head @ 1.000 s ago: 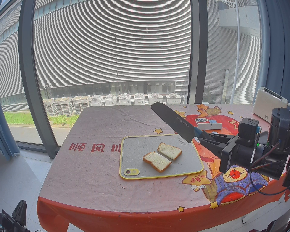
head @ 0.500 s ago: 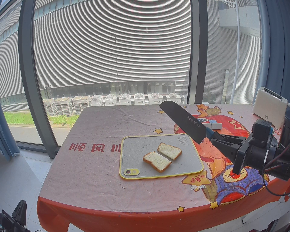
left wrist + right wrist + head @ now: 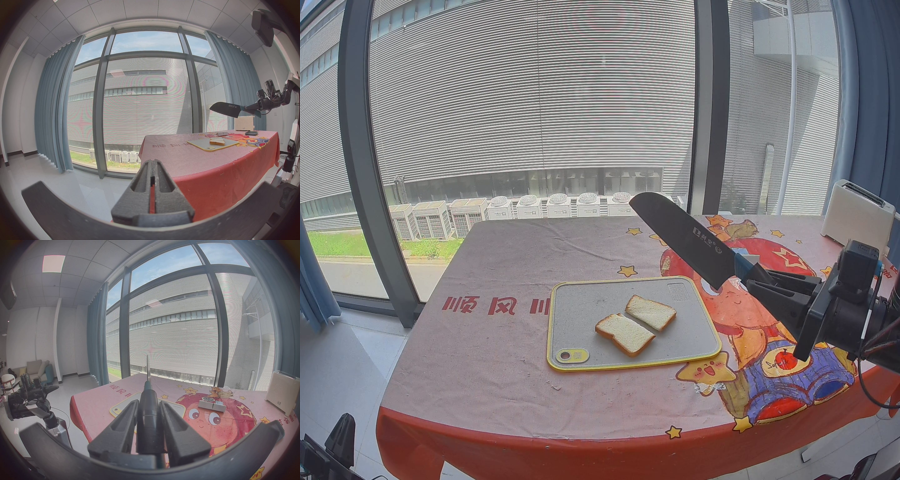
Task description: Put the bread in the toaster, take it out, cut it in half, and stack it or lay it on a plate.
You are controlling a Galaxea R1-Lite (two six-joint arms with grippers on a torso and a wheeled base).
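Over the right side of the surface (image 3: 487,375), my right gripper (image 3: 761,284) is clamped on the handle of the knife (image 3: 684,237), one finger on each side of it. The black blade slants up and away from me, held in the air well above the cloth, near the right side of the cutting board (image 3: 581,312) and touching nothing.

On the board lie the nearer half (image 3: 624,334) and the farther half (image 3: 650,312) of the cut bread, both flat and close side by side; I cannot tell whether they touch.

The toaster (image 3: 856,222) stands at the far right corner of the surface, well apart from the board, and a small grey block (image 3: 212,405) lies on the cloth between them.

My left gripper (image 3: 152,165) hangs low beside the surface's left end, its fingers pressed together with nothing between them.
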